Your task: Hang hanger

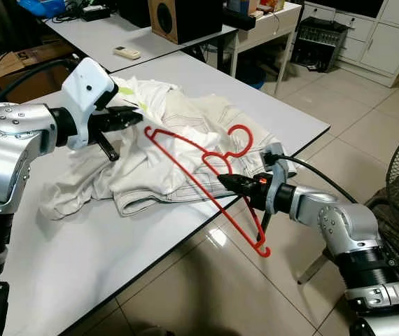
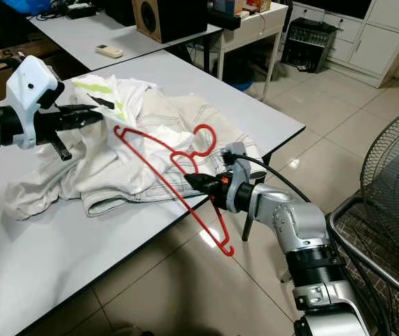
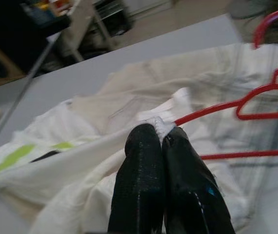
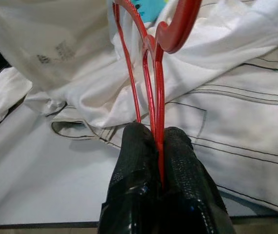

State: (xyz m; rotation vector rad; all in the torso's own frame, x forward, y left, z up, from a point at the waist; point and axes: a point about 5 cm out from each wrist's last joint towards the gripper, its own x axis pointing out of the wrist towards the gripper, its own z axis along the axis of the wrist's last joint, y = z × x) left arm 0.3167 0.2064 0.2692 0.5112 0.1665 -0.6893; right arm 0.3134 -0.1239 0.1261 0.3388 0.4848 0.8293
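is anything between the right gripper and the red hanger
No. The right gripper is already shut on the red hanger, its wire pinched between the fingers. The left gripper pinches the white garment at the hanger's far end.

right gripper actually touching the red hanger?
Touching. Right wrist view: the right gripper is shut on the red hanger, its wire pinched between both fingers.
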